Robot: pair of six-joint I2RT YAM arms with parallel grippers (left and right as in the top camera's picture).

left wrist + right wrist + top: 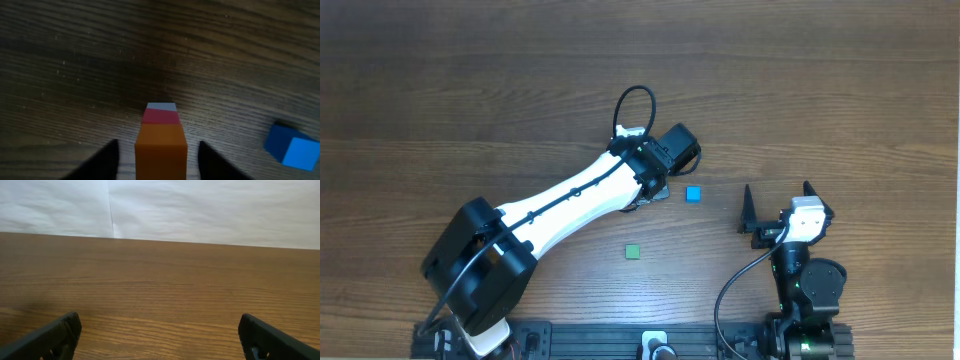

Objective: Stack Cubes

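A stack of cubes stands between my left gripper's [160,167] fingers: an orange cube [161,150] on top, a red cube [161,117] under it, and a pale grey one [161,106] at the bottom. The fingers are open, with a gap on each side of the orange cube. In the top view the left gripper [655,185] covers the stack near the table's middle. A blue cube [693,193] [292,147] lies just right of it. A green cube [633,252] sits nearer the front. My right gripper [775,208] [160,340] stands open over bare table at the right.
The wooden table [470,80] is bare across the back and the left. A white wall [200,210] rises past the table's far edge in the right wrist view.
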